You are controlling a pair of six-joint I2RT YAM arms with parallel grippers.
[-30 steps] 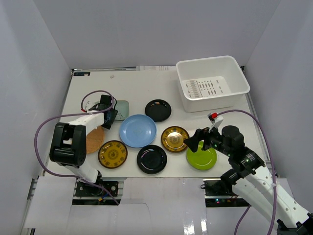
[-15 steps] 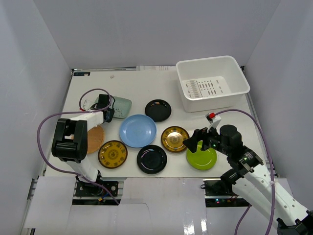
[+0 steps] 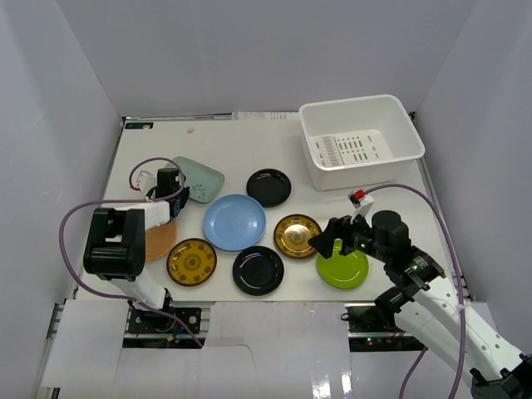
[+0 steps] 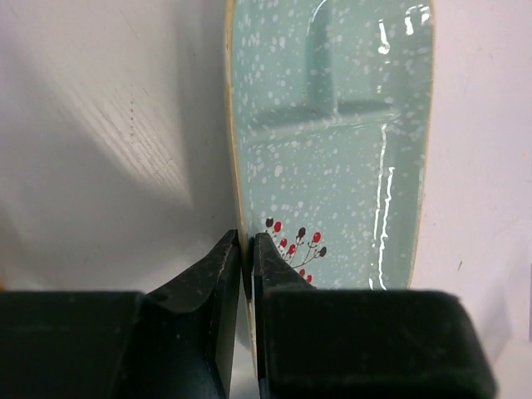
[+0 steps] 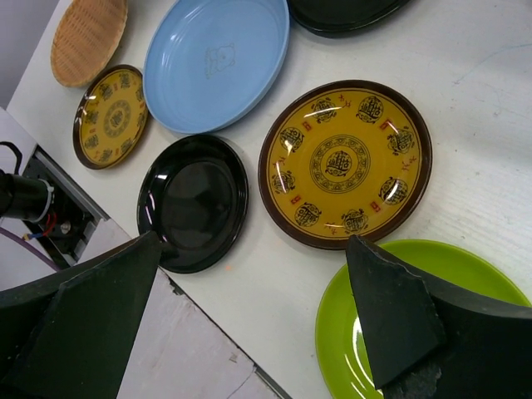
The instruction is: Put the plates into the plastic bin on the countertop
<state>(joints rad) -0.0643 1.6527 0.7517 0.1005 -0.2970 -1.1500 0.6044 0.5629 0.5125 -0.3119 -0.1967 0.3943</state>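
From above, the left gripper (image 3: 170,189) sits at the near-left edge of the pale green squarish plate (image 3: 202,175), but that view is too coarse to show the grip. The left wrist camera settles it: the two fingers are pinched together on the plate's thin rim, the speckled glaze and a small red-berry sprig just beyond them. Whether the plate is clear of the countertop (image 3: 241,150) I cannot tell. The right gripper (image 3: 332,239) hovers at the seam between the gold plate (image 3: 298,235) and the lime green plate (image 3: 342,268). Its wrist camera shows the jaws spread wide with nothing between them, and below them the gold plate's printed medallions, a glossy black plate (image 5: 193,202), the light blue plate (image 5: 218,62), the patterned yellow plate (image 5: 108,116) and the woven orange plate (image 5: 87,37). Only the overhead view takes in the white plastic bin (image 3: 349,105) at the far right, with no plate in it, and the second black plate (image 3: 268,187)
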